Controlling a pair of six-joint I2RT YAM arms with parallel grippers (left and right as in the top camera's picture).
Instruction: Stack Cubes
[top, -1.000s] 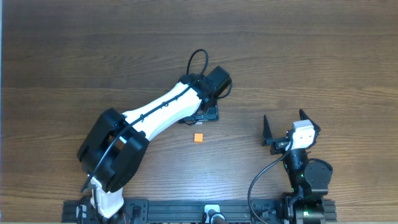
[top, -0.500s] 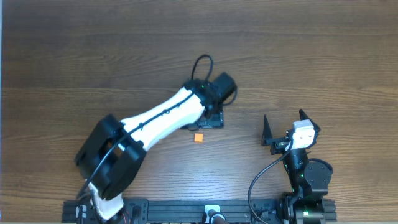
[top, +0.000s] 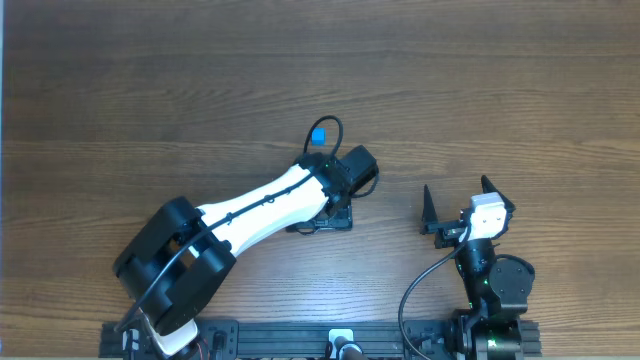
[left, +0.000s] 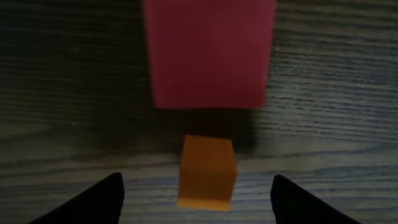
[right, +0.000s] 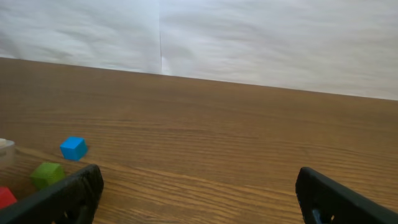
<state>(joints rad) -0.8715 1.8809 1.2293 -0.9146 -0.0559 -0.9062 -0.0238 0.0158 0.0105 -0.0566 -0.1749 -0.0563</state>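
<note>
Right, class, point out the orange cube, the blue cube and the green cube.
orange cube (left: 207, 171): left wrist view, middle of the cube.
blue cube (right: 73, 148): right wrist view, middle of the cube.
green cube (right: 47, 175): right wrist view, middle of the cube.

A small blue cube lies on the wooden table just above the middle of the frame, seen through the loop of black cable at the wrist of the left arm. That white and black arm slants up from the lower left corner to the centre. At lower right the right gripper points up the frame with its fingers spread, well apart from the cube.
</note>
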